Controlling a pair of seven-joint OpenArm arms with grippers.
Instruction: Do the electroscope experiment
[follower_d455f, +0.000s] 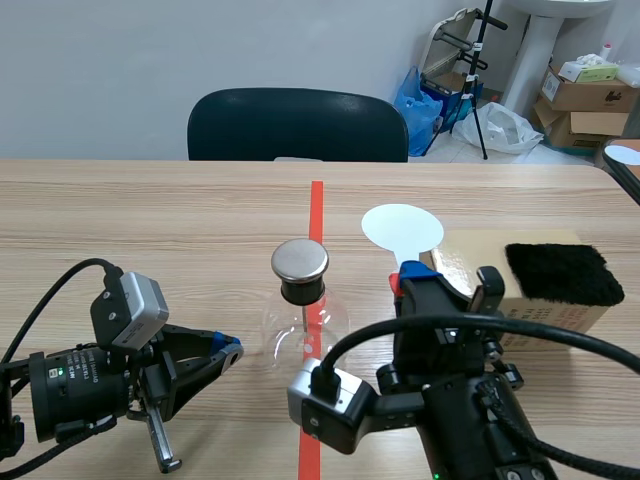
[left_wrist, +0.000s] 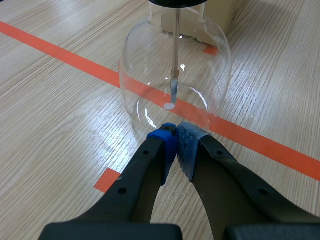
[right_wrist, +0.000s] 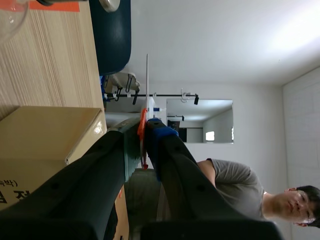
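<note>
One glass jar (follower_d455f: 300, 325) stands in the middle of the table (follower_d455f: 150, 220), right on the one long red tape line (follower_d455f: 316, 200). It has one round metal cap (follower_d455f: 300, 260) on top. One thin rod (left_wrist: 175, 45) hangs down inside the jar.

The left gripper (left_wrist: 176, 135) lies low on the table with its tips right at the bottom of the jar. Its two fingers are pressed together and hold nothing.

The right gripper (right_wrist: 145, 131) is on the other side of the jar. Its fingers are squeezed on the handle of one white paddle (follower_d455f: 402, 230), and the round flat end sticks up past the gripper.

Beside that arm sits one box (follower_d455f: 560, 318) with one black fuzzy pad (follower_d455f: 565, 272) on top. One dark chair (follower_d455f: 298, 125) stands behind the table.
</note>
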